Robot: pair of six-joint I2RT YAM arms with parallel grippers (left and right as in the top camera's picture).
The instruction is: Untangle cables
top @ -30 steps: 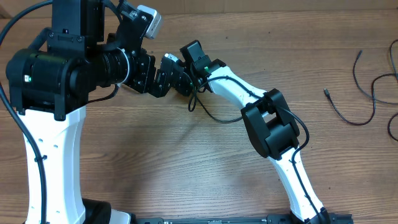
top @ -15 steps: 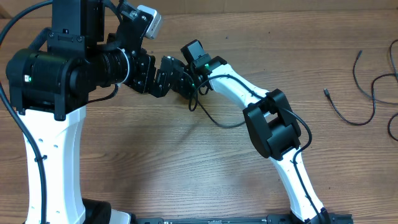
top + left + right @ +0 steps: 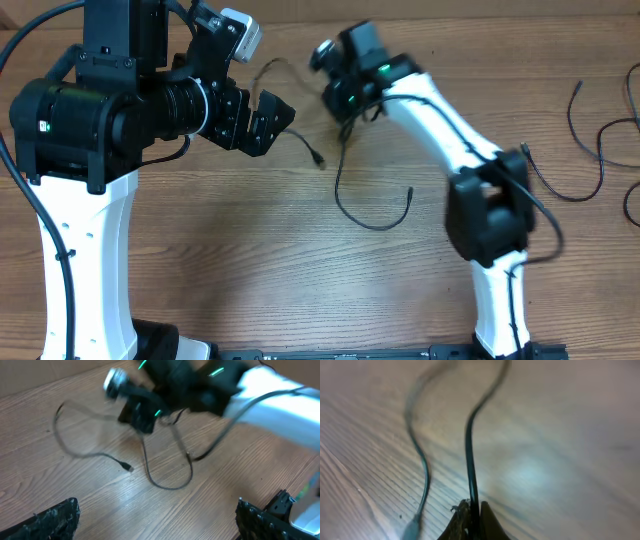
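My right gripper [image 3: 340,98] hangs over the middle far part of the table, shut on a thin black cable [image 3: 337,188]. The cable drops from it and curls on the wood to a free end. A second strand arcs left and ends in a small plug [image 3: 318,160]. In the right wrist view the fingertips [image 3: 464,519] pinch the cable [image 3: 469,455], and the other strand [image 3: 422,477] runs beside it. My left gripper [image 3: 268,118] stands wide open and holds nothing, left of the cable. From the left wrist, the cable loop [image 3: 170,485] and plug [image 3: 127,466] lie ahead of my left gripper [image 3: 157,522].
More loose black cables [image 3: 560,190] lie at the table's right edge, one with a small plug [image 3: 525,150]. The left arm's large body [image 3: 90,110] fills the left side. The right arm [image 3: 480,210] rises from the near edge.
My right gripper has swung up and to the right, away from the left gripper, taking the cable with it. The strands now lie spread on the wood. The left arm stayed put.
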